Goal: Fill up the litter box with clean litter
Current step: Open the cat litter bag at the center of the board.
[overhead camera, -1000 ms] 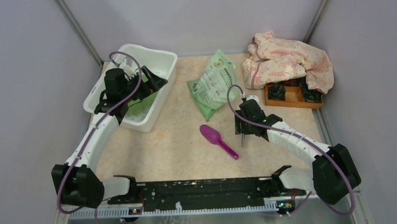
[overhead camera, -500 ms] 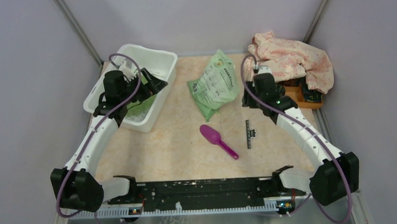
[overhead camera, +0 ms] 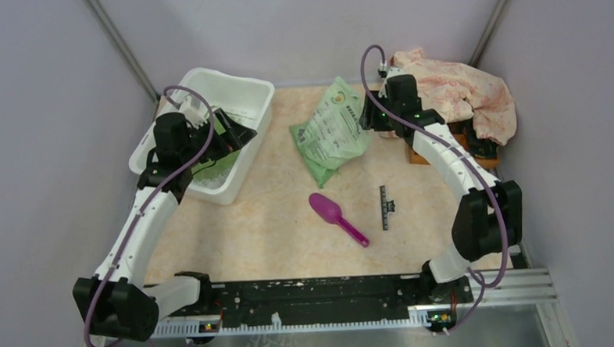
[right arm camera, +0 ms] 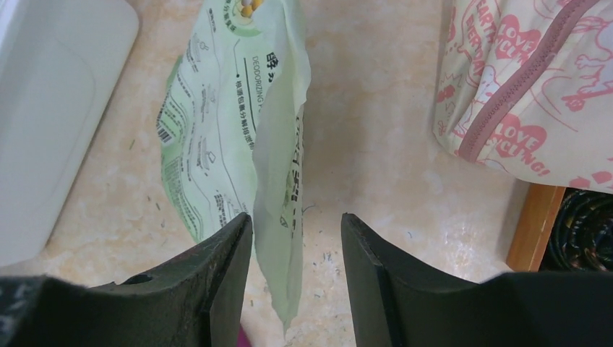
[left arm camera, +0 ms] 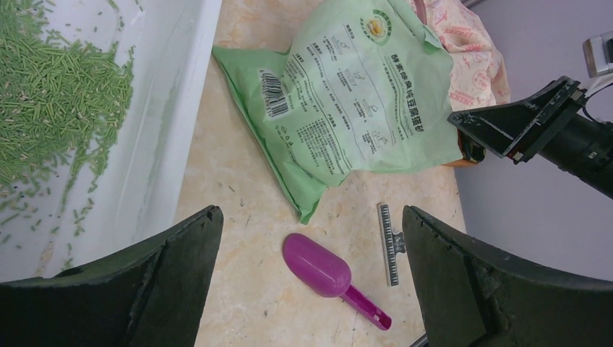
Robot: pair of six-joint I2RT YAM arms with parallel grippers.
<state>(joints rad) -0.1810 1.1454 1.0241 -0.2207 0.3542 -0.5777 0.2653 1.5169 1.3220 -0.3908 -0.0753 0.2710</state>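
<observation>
The white litter box (overhead camera: 247,84) stands at the back left, with a patch of green clean litter (left arm camera: 50,94) on its floor. My left gripper (overhead camera: 236,133) hangs over the box, open and empty (left arm camera: 311,217). A light green printed bag (overhead camera: 329,133) lies at the back middle. My right gripper (overhead camera: 368,120) is at the bag's right edge. In the right wrist view it (right arm camera: 295,220) is open, and the bag's raised edge (right arm camera: 278,188) stands between its fingers, close to the left one and clear of the right one.
A purple scoop (overhead camera: 333,214) and a black clip (overhead camera: 384,208) lie mid-table. A pink patterned cloth (overhead camera: 457,93) drapes over an orange wooden tray (right arm camera: 535,224) at the back right. Grey walls close in three sides.
My right gripper let go of the black clip, which now lies on the table, and swung back to the bag's right edge. The left arm has barely moved.
</observation>
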